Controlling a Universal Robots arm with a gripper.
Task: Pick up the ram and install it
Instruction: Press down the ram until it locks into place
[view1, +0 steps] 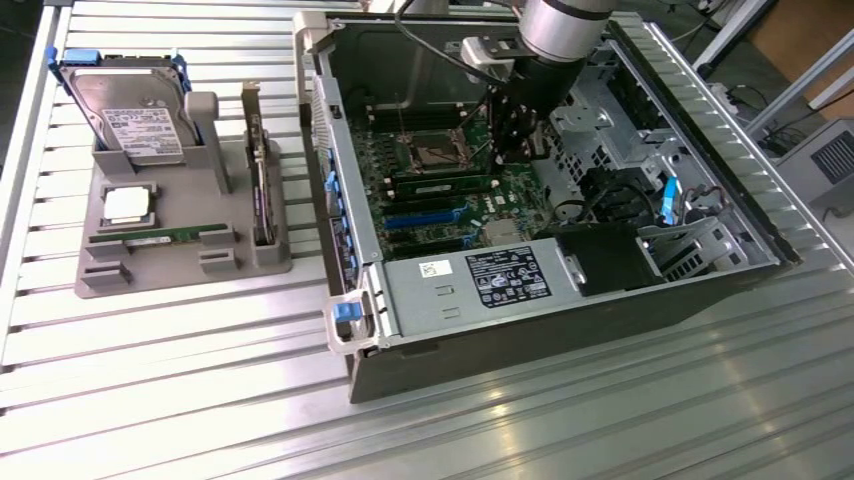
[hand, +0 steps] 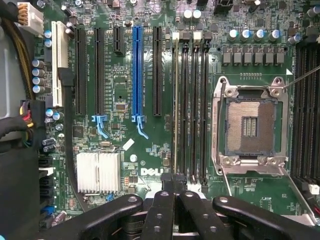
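A ram (view1: 445, 187), a long green stick, stands on edge in a slot of the motherboard, beside the empty processor socket (view1: 434, 152). In the wrist view this ram (hand: 175, 110) is seen edge-on as a thin line along the slot. My gripper (view1: 514, 150) hangs inside the open computer case, above the ram's end at the exterior view's right. Its black fingers (hand: 162, 205) are pressed together, and the gripper (hand: 175, 186) sits right over that end; whether it touches the ram I cannot tell. A second green stick (view1: 160, 238) lies on the grey holder (view1: 174, 262).
The holder also carries a hard drive (view1: 127, 115), a square silver processor (view1: 127, 205) and an expansion card (view1: 256, 170) on edge. Inside the case, a power supply (view1: 501, 280), cables (view1: 621, 200) and metal walls surround the board. Black empty slots (hand: 192, 110) flank the ram.
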